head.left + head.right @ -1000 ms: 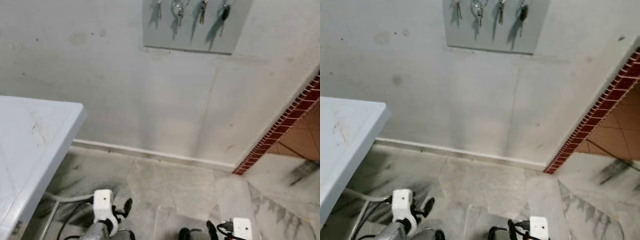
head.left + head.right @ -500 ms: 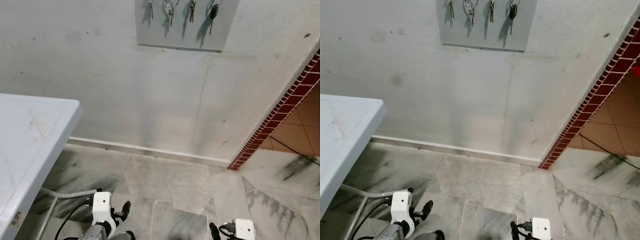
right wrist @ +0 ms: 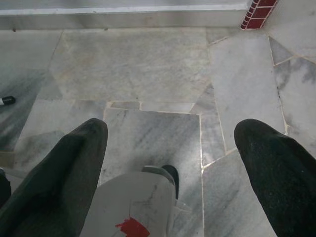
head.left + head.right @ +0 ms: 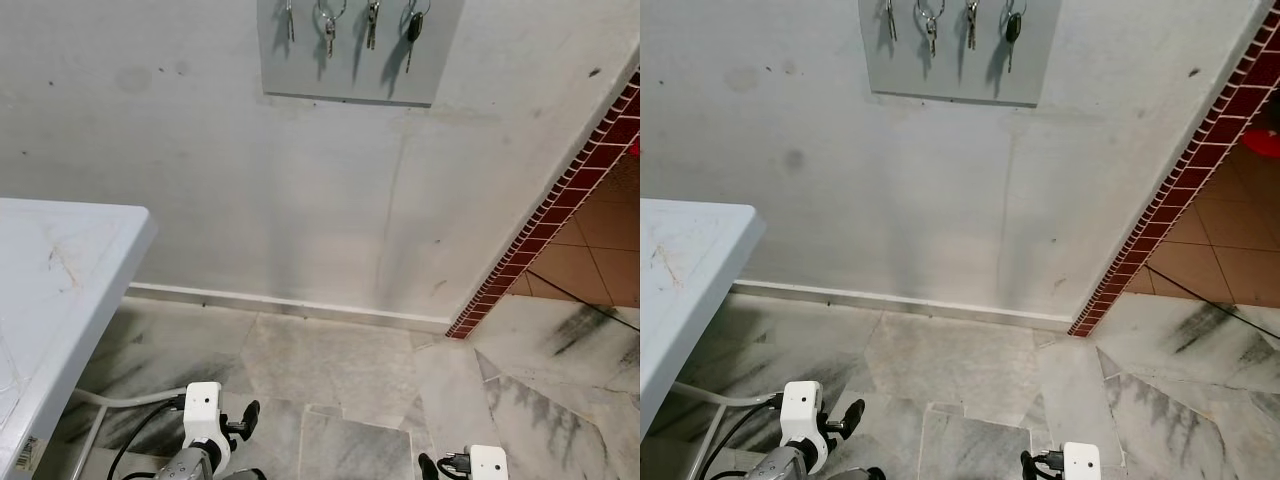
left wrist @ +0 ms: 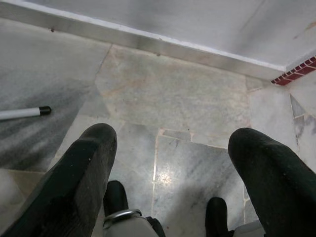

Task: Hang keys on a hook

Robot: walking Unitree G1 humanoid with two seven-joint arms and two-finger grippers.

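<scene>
A flat grey rectangular key board (image 4: 350,75) is mounted high on the pale grey plastered wall (image 4: 250,200), at the top edge of the head views. Four sets of metal keys (image 4: 327,25) hang from it in a row, side by side and apart from one another. The rightmost set has a black-headed key (image 4: 413,28); the second from the left hangs on a round silver ring. The hooks themselves are cut off by the frame edge.

The left gripper (image 5: 168,163) hangs low at the robot's left side, well below the board, pointing at the floor. Its two black fingers (image 5: 79,182) stand wide apart with nothing between them. The right gripper (image 3: 170,163) hangs low at the robot's right side, also pointing at the floor, with its fingers spread apart and nothing held.

A white plastic folding table (image 4: 50,290) stands at the robot's left, near the wall; one white tubular leg (image 5: 22,113) with a black end cap rests on the floor. The floor consists of grey veined marble slabs (image 4: 330,360) of irregular shape. A narrow pale skirting strip (image 4: 300,305) runs along the base of the wall. At the right, a band of small dark red tiles (image 4: 560,205) edges the wall corner, and beyond it lies an orange-brown tiled floor (image 4: 600,240).
</scene>
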